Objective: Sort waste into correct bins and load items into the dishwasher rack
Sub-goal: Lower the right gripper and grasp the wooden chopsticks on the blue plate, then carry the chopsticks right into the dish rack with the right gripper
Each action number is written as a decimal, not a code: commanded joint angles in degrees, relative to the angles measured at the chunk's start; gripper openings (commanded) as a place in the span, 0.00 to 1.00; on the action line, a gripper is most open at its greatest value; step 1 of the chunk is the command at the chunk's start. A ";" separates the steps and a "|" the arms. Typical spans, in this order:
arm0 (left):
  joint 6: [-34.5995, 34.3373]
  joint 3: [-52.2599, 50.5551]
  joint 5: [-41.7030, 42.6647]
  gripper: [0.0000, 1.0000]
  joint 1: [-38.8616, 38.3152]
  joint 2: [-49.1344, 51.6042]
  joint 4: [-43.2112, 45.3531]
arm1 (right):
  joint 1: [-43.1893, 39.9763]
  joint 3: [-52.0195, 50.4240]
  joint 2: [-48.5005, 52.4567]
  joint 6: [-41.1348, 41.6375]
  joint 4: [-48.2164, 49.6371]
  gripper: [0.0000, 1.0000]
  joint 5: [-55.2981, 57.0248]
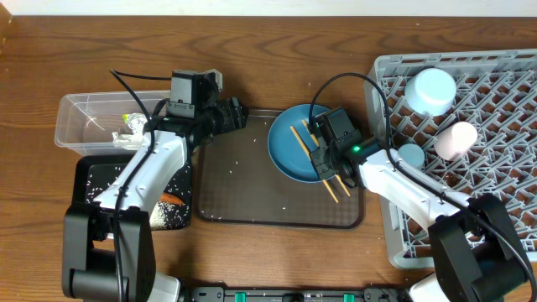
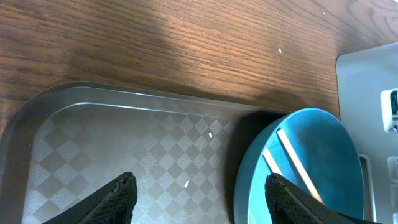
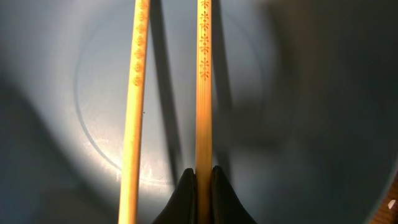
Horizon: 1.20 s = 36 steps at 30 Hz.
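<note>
Black fingertips of the right gripper [image 3: 203, 179] are pressed together on one chopstick [image 3: 203, 74], pinching it near its middle. The other stick of the pair lies free just beside it, roughly parallel, on the blue plate [image 3: 298, 124]. From above, the right arm reaches diagonally from its base at the near right edge, over the rack's near-left corner, with its wrist above the plate's right rim. The chopsticks [image 1: 298, 138] lie slanted across the plate and stick out past its near edge.

The left arm rises from its base at the near left and stretches over the black tray [image 1: 81, 180]. The left gripper [image 2: 199, 186] hovers over the far-left part of the brown serving tray [image 1: 252, 197], pointing toward the plate. Its jaws stand wide apart with nothing between them (only the tray's checkered floor and a few rice grains [image 2: 210, 134] show below).

The plate sits on the right part of the brown tray. The grey rack [image 1: 503, 92], on the right, holds a light-blue bowl [image 1: 432, 91] turned upside down, a pink cup [image 1: 456, 140] lying on its side and a small light-blue cup [image 1: 411, 155]. On the left, the clear tub [image 1: 75, 109] holds the crumpled wrapper [image 1: 134, 126]. The black tray nearer the camera holds scattered rice and the carrot [image 1: 172, 200]. Everything rests on a brown wood-grain table [image 1: 277, 50] with a pale band along its far edge.
</note>
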 commanded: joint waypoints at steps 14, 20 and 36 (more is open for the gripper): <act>-0.13 -0.33 -0.48 0.69 -0.13 -0.13 0.02 | -2.91 2.03 -23.63 3.52 -11.39 0.01 7.98; -0.13 -0.33 -0.48 0.69 -0.13 -0.13 0.02 | -10.51 2.03 -32.72 4.07 -20.20 0.01 14.64; -0.13 -0.33 -0.48 0.69 -0.13 -0.13 0.04 | -35.34 1.99 -29.57 -8.70 -23.15 0.01 15.47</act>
